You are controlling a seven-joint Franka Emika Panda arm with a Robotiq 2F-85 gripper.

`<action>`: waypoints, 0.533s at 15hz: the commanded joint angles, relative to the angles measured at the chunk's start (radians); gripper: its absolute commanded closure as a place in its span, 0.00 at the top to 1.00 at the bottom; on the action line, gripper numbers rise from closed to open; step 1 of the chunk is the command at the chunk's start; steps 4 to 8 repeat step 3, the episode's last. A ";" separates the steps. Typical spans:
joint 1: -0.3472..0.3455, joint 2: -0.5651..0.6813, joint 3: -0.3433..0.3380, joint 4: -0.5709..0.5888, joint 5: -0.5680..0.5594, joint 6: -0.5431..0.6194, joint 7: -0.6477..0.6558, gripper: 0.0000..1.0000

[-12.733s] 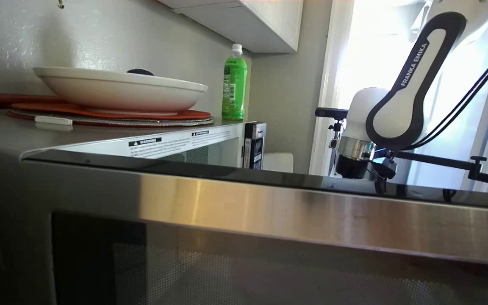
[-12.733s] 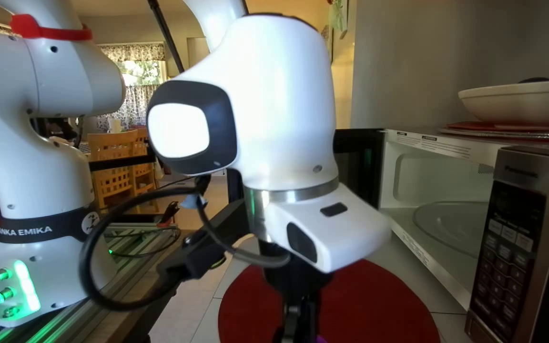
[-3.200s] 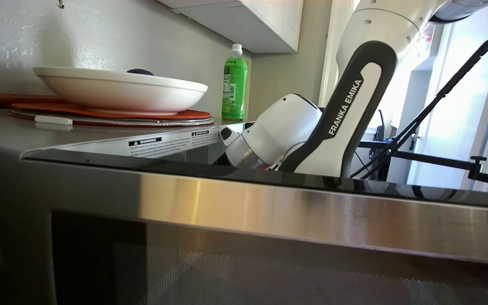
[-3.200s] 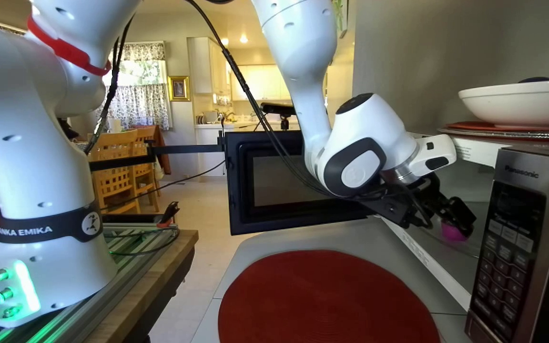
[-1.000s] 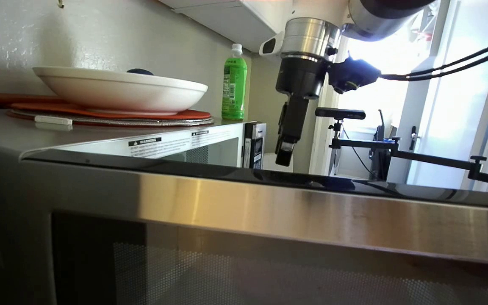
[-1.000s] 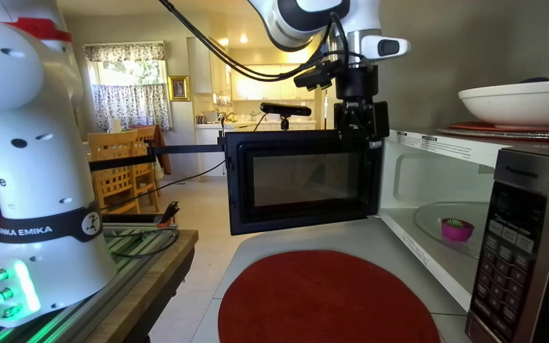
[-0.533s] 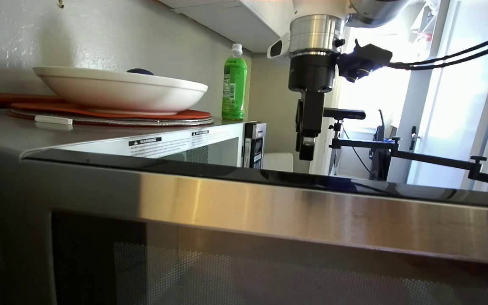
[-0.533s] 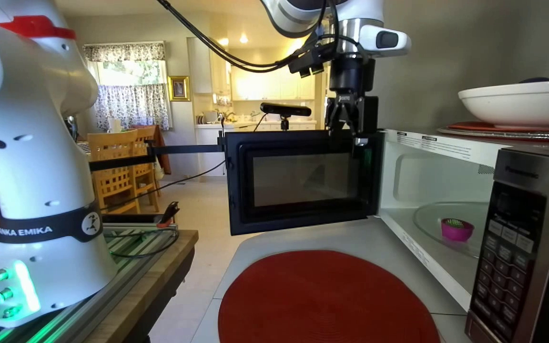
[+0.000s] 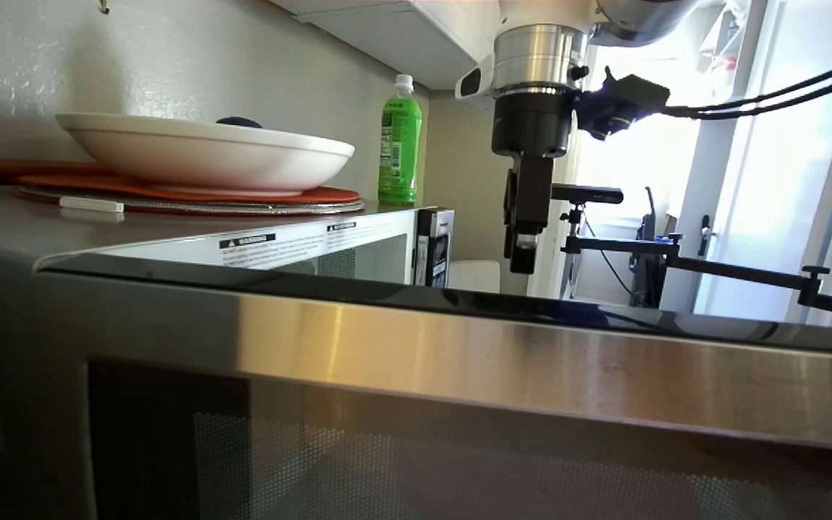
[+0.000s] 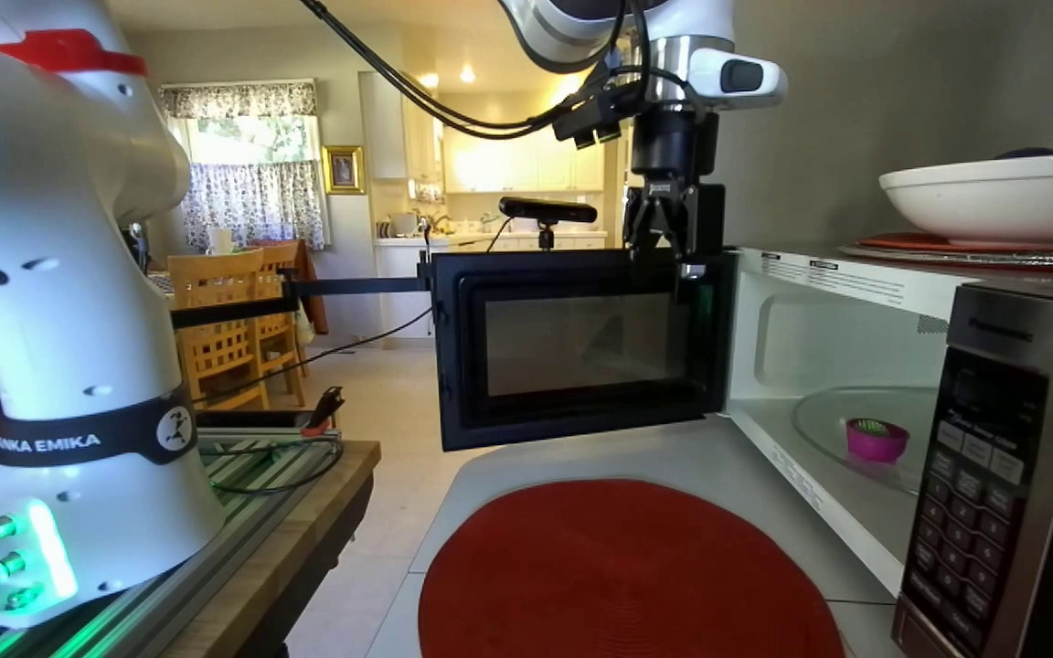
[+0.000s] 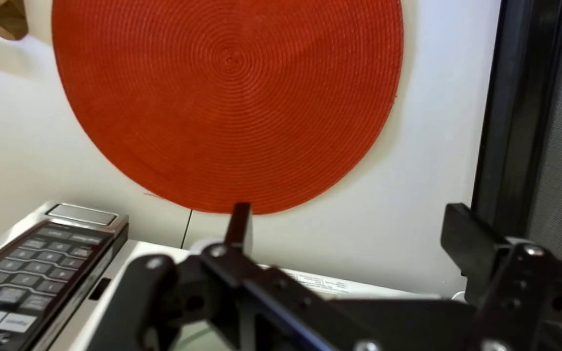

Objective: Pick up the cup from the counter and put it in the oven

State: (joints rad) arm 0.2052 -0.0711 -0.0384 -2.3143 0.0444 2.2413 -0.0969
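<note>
The pink cup (image 10: 877, 443), with something green inside, stands upright on the glass turntable (image 10: 821, 411) within the oven, a microwave (image 10: 819, 343) whose door (image 10: 572, 276) hangs wide open. My gripper (image 10: 666, 260) points down, above the light grey counter (image 10: 508, 471) by the door, outside the oven and apart from the cup. In the wrist view its fingers (image 11: 469, 239) are spread widely, and between them appears only bare counter, the edge of a red mat and the oven's edge. That view does not show the cup. In an exterior view the door hides the counter beneath my gripper (image 9: 521, 249).
A round red mat (image 11: 232, 97) covers much of the counter. The control panel (image 10: 983, 457) flanks the oven's opening. On top of the oven are a white bowl (image 9: 206, 159) and a green bottle (image 9: 400, 152). A camera on an arm (image 10: 547, 212) stands behind the door.
Earlier my gripper was low over the mat, then inside the oven at the cup. It let go, withdrew and rose, leaving the cup on the turntable. Over the last half second it barely moves.
</note>
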 commanded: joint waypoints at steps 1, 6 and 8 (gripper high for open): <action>-0.044 0.000 0.044 0.002 0.004 -0.002 -0.002 1.00; -0.044 0.000 0.044 0.002 0.004 -0.002 -0.002 1.00; -0.044 0.000 0.044 0.002 0.004 -0.002 -0.002 1.00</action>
